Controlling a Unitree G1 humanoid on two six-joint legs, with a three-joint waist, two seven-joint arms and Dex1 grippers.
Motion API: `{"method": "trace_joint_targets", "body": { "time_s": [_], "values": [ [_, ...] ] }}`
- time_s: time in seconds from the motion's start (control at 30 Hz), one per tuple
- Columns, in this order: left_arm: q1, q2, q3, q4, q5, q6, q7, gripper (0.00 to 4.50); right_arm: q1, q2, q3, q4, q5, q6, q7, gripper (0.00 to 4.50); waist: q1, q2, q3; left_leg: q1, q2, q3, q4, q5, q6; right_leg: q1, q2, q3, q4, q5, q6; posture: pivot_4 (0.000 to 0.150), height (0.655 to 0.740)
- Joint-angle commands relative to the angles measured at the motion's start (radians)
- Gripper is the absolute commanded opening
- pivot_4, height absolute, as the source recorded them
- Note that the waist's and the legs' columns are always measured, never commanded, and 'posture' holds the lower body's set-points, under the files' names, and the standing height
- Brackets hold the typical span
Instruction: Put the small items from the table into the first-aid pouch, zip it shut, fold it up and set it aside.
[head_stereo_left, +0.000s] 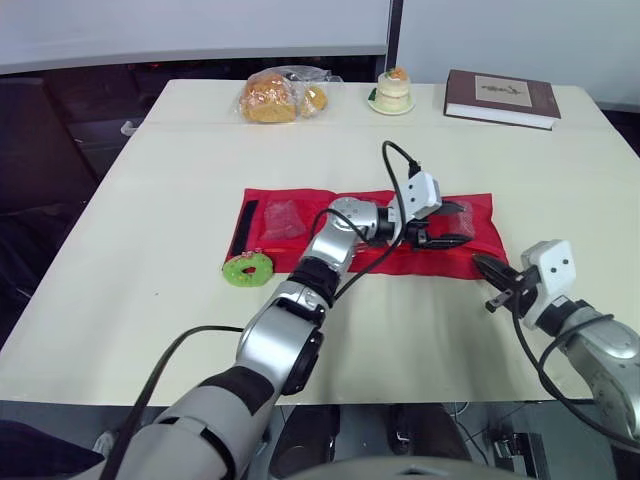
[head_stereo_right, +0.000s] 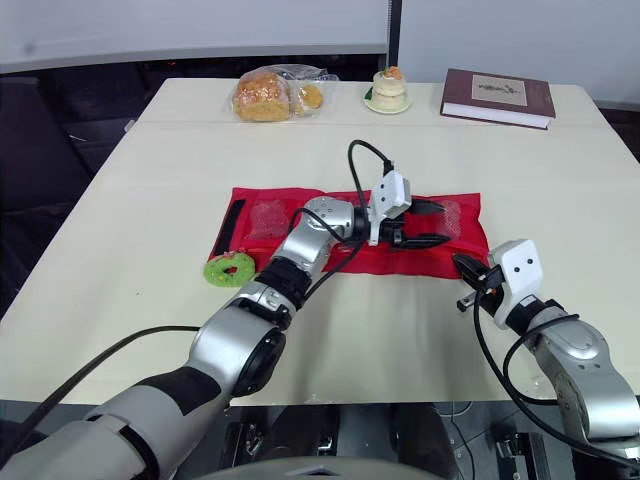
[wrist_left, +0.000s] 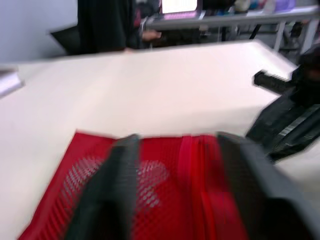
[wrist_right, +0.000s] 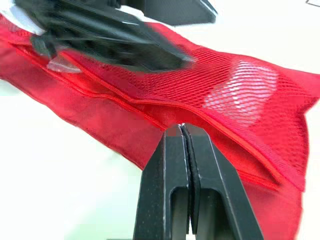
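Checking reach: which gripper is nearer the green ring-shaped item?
Left. The left gripper is over the red pouch, right of the green ring; the right gripper is farther right, just off the pouch's near-right corner.

- left arm stretched forward, angled toward the right; left gripper (head_stereo_left: 455, 225) fingers spread apart
- right arm bent, low; right gripper (wrist_right: 182, 128) fingers pressed together
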Motion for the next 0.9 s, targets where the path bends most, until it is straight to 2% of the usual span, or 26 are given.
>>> {"method": "trace_joint_targets", "body": {
  "time_s": [0.03,0.07,0.1,0.13,0.2,0.23,0.27,0.33,0.37,0.4,0.47,0.53,0.67,0.9],
  "values": [
    [0.104,0.111,0.009,-0.263,-0.087,0.128,-0.102,4.41,0.016,0.015,-0.077,0.012,0.056,-0.051,0.024,0.0,-0.011,0.0,0.0,0.0,0.001,0.0,0.0,0.0,0.0,0.0,0.0,0.0,0.0,0.0,0.0,0.15,0.7289],
    [0.138,0.145,0.01,-0.33,-0.105,0.167,-0.117,4.41,0.02,0.016,-0.084,0.024,0.06,-0.058,0.03,0.0,-0.012,0.0,0.0,0.0,0.002,0.0,0.0,0.0,0.0,0.0,0.001,0.0,0.0,0.0,0.0,0.15,0.7289],
    [0.171,0.18,0.012,-0.391,-0.12,0.201,-0.126,4.48,0.025,0.014,-0.089,0.038,0.059,-0.065,0.035,0.26,-0.013,0.0,0.0,0.0,0.002,0.0,-0.001,0.0,0.0,0.0,0.001,0.0,0.0,0.0,0.0,0.15,0.7289],
    [0.215,0.227,0.018,-0.46,-0.133,0.235,-0.13,4.5,0.029,0.014,-0.097,0.056,0.059,-0.075,0.038,0.72,-0.013,0.0,0.0,0.0,0.002,0.0,-0.001,0.0,0.0,0.0,0.0,0.0,0.0,0.0,0.0,0.15,0.7289],
    [0.301,0.315,0.041,-0.581,-0.164,0.296,-0.139,4.5,0.034,0.017,-0.109,0.08,0.066,-0.089,0.044,0.8,-0.011,0.001,0.0,0.0,0.002,0.0,-0.001,0.0,0.0,0.0,0.0,0.0,0.0,0.0,0.0,0.15,0.7289],
    [0.339,0.353,0.053,-0.633,-0.178,0.322,-0.137,4.5,0.037,0.017,-0.111,0.088,0.068,-0.097,0.048,1.51,-0.013,0.001,0.0,0.0,0.002,0.0,-0.001,0.0,0.0,0.0,0.0,0.0,0.0,0.0,0.0,0.15,0.7289],
    [0.377,0.393,0.069,-0.682,-0.194,0.347,-0.134,4.5,0.04,0.015,-0.112,0.095,0.068,-0.104,0.054,1.74,-0.013,0.001,0.0,0.001,0.002,0.0,-0.001,0.0,0.0,0.0,0.0,0.001,0.0,0.0,0.0,0.15,0.7289],
    [0.44,0.461,0.101,-0.761,-0.225,0.385,-0.128,4.5,0.046,0.008,-0.114,0.112,0.067,-0.118,0.067,2.5,-0.012,0.001,0.0,0.001,0.003,0.0,-0.001,0.0,0.0,0.0,0.0,0.001,0.0,0.0,0.0,0.15,0.7289],
    [0.468,0.491,0.119,-0.794,-0.241,0.401,-0.125,4.5,0.051,0.005,-0.114,0.116,0.067,-0.123,0.074,3.07,-0.006,0.001,0.0,0.001,0.003,0.0,-0.001,0.0,0.0,0.0,0.0,0.001,0.0,0.0,0.0,0.15,0.7289],
    [0.498,0.523,0.144,-0.824,-0.257,0.414,-0.124,4.5,0.055,0.002,-0.117,0.121,0.068,-0.123,0.079,3.18,-0.003,0.001,0.0,0.001,0.003,0.0,-0.001,0.0,0.0,0.0,0.0,0.0,0.0,0.0,0.0,0.15,0.7289],
    [0.588,0.596,0.23,-0.889,-0.301,0.444,-0.127,4.5,0.065,-0.008,-0.123,0.133,0.076,-0.122,0.1,4.05,0.007,0.001,0.0,0.001,0.002,0.0,0.0,0.0,0.0,0.0,-0.001,0.0,-0.001,0.0,0.0,0.15,0.7289],
    [0.679,0.651,0.309,-0.939,-0.33,0.455,-0.131,4.5,0.073,-0.015,-0.13,0.143,0.084,-0.133,0.123,4.46,0.004,0.002,0.0,0.001,0.002,0.001,0.0,0.0,0.0,0.001,-0.001,0.001,-0.001,0.0,0.0,0.15,0.7289],
    [0.853,0.715,0.444,-1.008,-0.382,0.457,-0.086,4.5,0.124,-0.03,-0.172,0.127,0.13,-0.172,0.192,4.46,0.007,0.002,0.0,0.002,0.005,0.001,-0.002,0.0,-0.001,0.0,0.0,0.001,-0.001,0.0,-0.001,0.15,0.7289],
    [1.04,0.727,0.575,-1.016,-0.417,0.407,-0.034,4.5,0.212,-0.078,-0.241,0.15,0.14,-0.226,0.273,4.46,0.017,0.002,0.0,0.002,0.005,0.0,-0.001,0.0,-0.001,0.003,-0.001,0.0,-0.005,-0.003,-0.005,0.15,0.7289]
  ]
}}
